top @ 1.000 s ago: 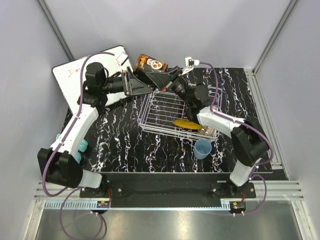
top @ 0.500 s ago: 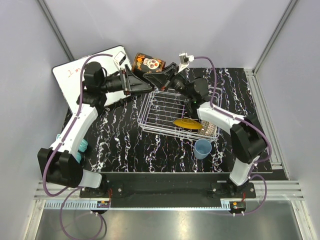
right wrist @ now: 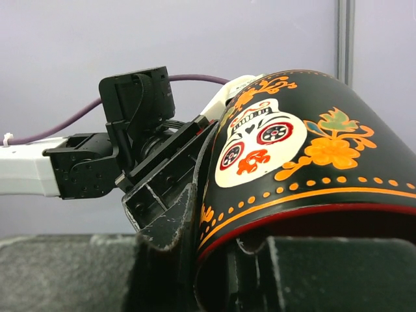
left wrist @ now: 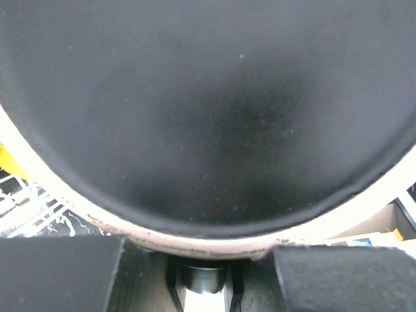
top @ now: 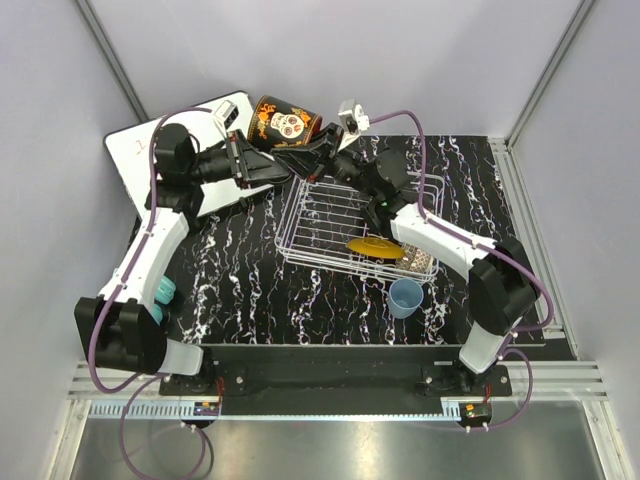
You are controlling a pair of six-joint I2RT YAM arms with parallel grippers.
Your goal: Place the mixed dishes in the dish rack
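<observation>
White board [top: 135, 150] at the far left is marked with a few red strokes, too small to be read. Just beside it the left gripper [top: 272, 162] is clamped on the black-orange mug [top: 283, 120], which is held tilted in the air past the far left corner of the dish rack [top: 318, 215]. The right gripper [top: 320, 150] is clenched on the mug from the other side. No lettering is seen on the mug, only white skull faces and orange flowers. With two grips at once, the mug could be wrenched loose if the arms are drawn apart, or dropped onto board or wire if both are slackened together. Further right, the yellow-and-dark plate [top: 375, 247] is lodged in the rack and the pale blue cup [top: 406, 296] is left outside it.
</observation>
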